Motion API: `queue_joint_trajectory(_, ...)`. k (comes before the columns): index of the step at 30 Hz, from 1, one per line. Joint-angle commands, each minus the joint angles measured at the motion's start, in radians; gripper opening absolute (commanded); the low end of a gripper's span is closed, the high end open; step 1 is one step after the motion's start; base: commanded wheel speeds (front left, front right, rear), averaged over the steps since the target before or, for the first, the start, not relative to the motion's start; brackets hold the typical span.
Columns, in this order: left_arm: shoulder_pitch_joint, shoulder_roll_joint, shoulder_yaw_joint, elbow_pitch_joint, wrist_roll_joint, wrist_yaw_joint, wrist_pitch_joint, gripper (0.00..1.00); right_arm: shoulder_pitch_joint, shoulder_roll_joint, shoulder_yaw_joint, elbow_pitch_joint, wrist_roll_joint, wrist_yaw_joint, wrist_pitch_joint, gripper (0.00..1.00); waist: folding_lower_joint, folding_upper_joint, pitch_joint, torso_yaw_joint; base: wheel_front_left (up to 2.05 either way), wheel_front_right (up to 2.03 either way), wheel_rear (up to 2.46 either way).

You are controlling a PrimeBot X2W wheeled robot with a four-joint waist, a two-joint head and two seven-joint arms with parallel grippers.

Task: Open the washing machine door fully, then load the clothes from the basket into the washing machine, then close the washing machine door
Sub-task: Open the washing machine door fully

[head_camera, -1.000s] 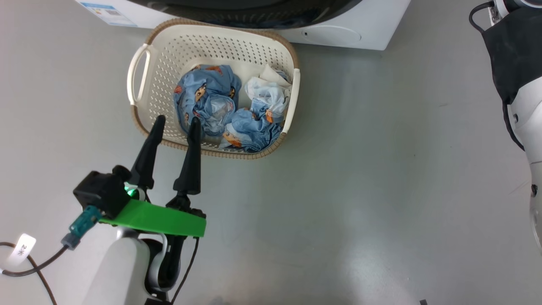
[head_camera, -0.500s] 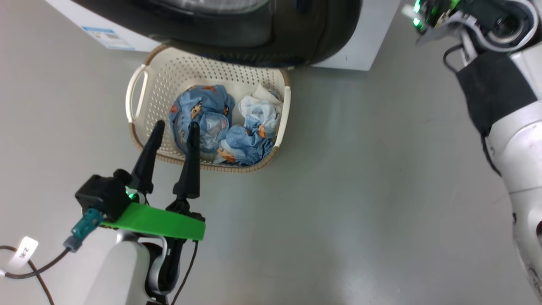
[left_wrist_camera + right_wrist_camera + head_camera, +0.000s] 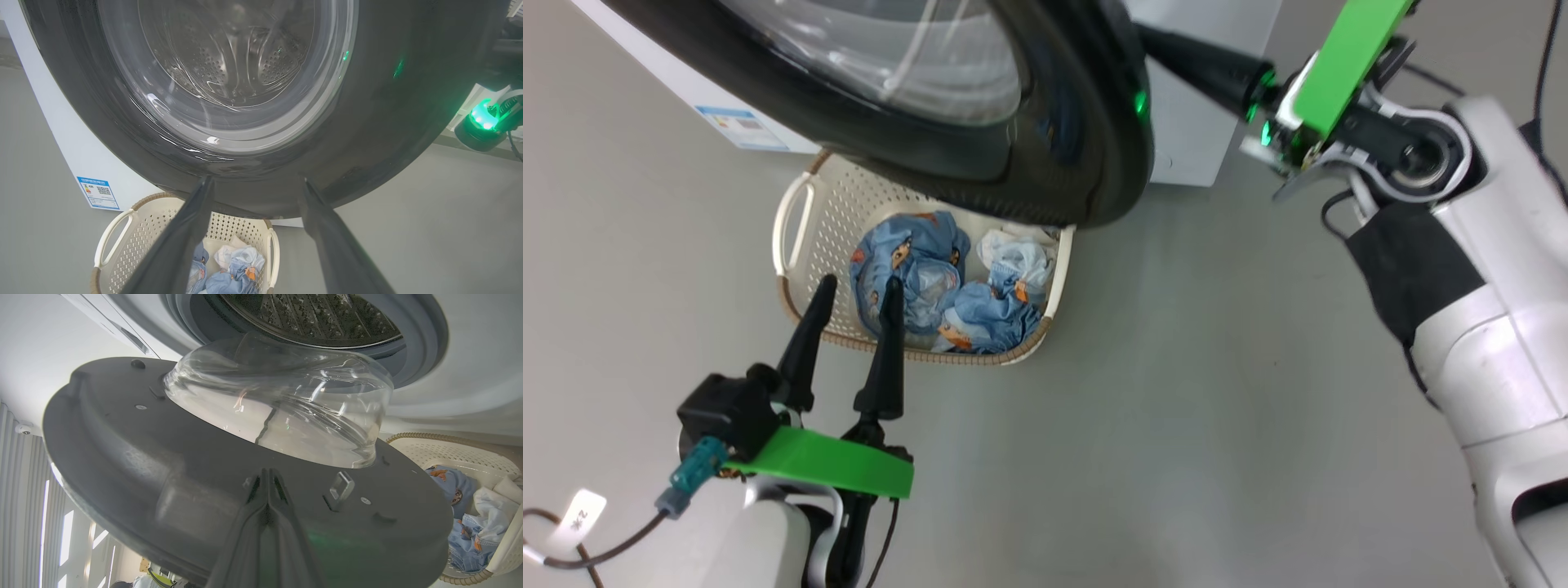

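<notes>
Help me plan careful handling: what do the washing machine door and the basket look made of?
The washing machine door: rim likely glossy black plastic, showing sharp reflections; its porthole probably clear glass, the drum visible through it. The basket: matte cream moulded plastic, judging by its regular holes; brown rim looks woven, perhaps imitation.

The floor [image 3: 1217, 392] is smooth and grey, without pattern, and carries a soft pale reflection of light. In the right wrist view, a pale pleated curtain [image 3: 16, 498] hangs at the left edge. Beside it, narrow vertical strips of daylight [image 3: 65, 539] shine very bright.
</notes>
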Motion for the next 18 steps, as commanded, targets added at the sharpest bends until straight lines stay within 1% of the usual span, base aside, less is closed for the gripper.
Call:
queue_joint_trajectory(1, 0.020, 0.019, 0.038, -0.019, 0.008, -0.003, -0.006, 1.00, 0.028, 0.044, 0.016, -0.045, 0.014, 0.002, 0.011, 0.00, 0.0000, 0.0000, -0.026, 0.002, 0.00, 0.00, 0.00)
queue_joint_trajectory(18, 0.088, 0.019, 0.066, -0.011, 0.030, -0.003, -0.006, 1.00, 0.175, 0.079, 0.061, -0.112, 0.021, 0.002, 0.068, 0.00, 0.0000, 0.0000, -0.111, 0.035, 0.00, 0.00, 0.00)
